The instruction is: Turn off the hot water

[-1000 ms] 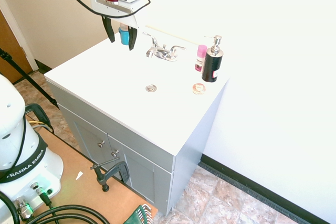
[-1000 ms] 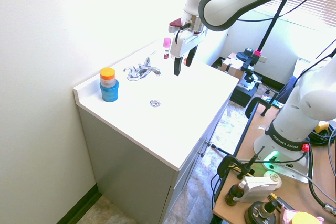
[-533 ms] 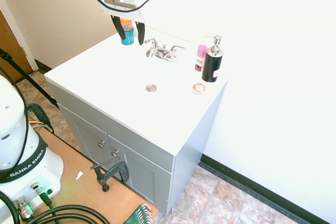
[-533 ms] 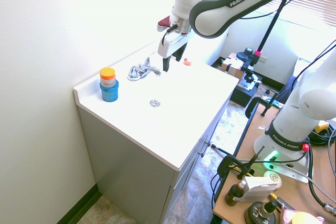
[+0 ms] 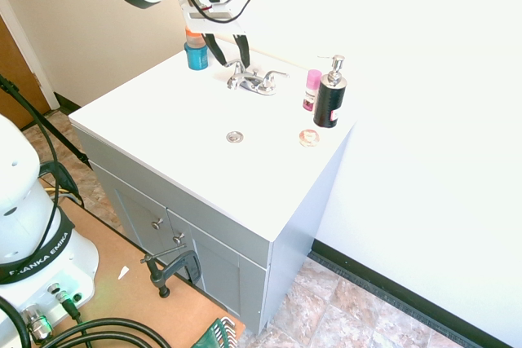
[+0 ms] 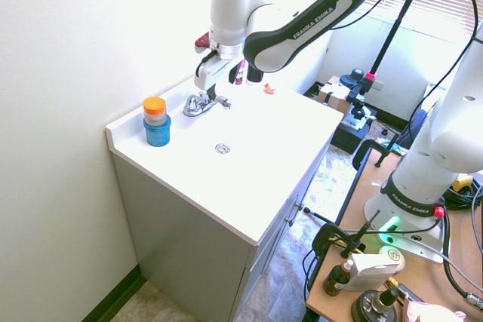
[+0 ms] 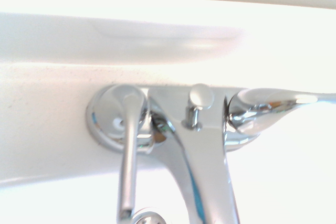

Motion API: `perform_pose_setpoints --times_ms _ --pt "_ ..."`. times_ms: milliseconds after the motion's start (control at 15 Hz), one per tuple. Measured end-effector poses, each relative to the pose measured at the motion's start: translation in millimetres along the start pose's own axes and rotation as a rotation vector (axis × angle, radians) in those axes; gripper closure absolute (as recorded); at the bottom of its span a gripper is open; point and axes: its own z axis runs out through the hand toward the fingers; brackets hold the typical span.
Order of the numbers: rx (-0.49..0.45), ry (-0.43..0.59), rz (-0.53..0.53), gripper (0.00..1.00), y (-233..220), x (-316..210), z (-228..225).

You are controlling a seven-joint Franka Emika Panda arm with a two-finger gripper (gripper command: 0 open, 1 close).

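now the open pincer hangs just above the faucet, fingers apart.

A white vanity surface is carrying everything. The chrome two-handle faucet is sitting at the back edge by the wall, at twelve o'clock from the round metal drain. The gripper is hanging just above the faucet's handle on the nine o'clock side. A stacked blue and orange container is standing further toward nine o'clock. A black pump soap dispenser is standing at three o'clock of the faucet, a pink bottle just beside it, and a small round clear dish is lying at six o'clock of the dispenser.
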Motion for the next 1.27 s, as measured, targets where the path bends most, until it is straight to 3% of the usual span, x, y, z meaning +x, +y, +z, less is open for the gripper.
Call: perform_pose_setpoints --times_ms 267,867,1133,1267 --pt "-0.003 -0.004 0.005 0.0 -13.4 4.7 21.3" --pt "0.061 -0.035 0.011 0.0 -65.0 -7.7 17.1" --pt "0.086 -0.125 0.029 0.0 -57.3 -2.1 9.1" --pt "0.096 -0.179 0.052 0.0 -26.8 -2.5 -4.9"
